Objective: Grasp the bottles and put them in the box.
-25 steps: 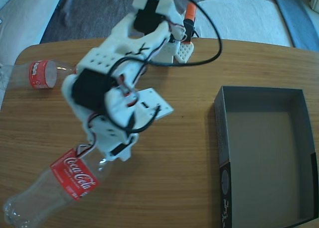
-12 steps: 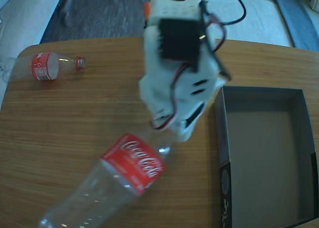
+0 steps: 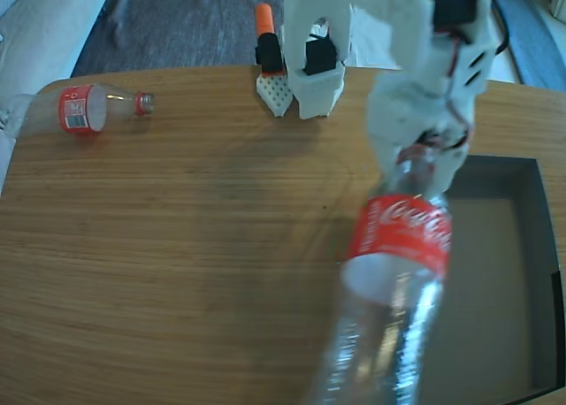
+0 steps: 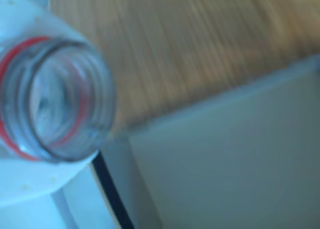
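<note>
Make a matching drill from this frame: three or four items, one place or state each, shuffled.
Items:
1. carried bottle
2. second bottle
3. box
4. hand

States:
A. lying on the table at far left in the fixed view
B. shut on a bottle neck
C. hanging in the air, over the box's left edge
D. nothing seen inside, at the table's right side

Pairs: 1-C, 2-A, 3-D, 4-B
</note>
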Action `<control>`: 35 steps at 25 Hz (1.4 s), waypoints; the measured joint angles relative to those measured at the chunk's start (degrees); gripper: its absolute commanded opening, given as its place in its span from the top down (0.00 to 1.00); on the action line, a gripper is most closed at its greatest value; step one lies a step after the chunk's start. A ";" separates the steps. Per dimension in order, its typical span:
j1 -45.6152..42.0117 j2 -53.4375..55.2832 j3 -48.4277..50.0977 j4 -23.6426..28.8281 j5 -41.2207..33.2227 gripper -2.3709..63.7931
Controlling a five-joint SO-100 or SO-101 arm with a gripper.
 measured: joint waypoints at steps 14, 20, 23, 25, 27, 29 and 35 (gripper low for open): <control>-23.29 -0.79 3.25 -1.93 8.96 0.97; -23.82 -8.09 3.25 -5.10 8.79 0.97; -23.73 -10.72 3.25 -7.12 8.88 0.97; -23.82 -12.39 3.25 -8.09 8.88 0.97; -23.29 -14.06 3.25 -8.53 8.44 0.97; -21.88 -15.82 3.25 -9.14 8.61 0.97; -19.86 -19.86 3.25 -9.84 8.88 0.97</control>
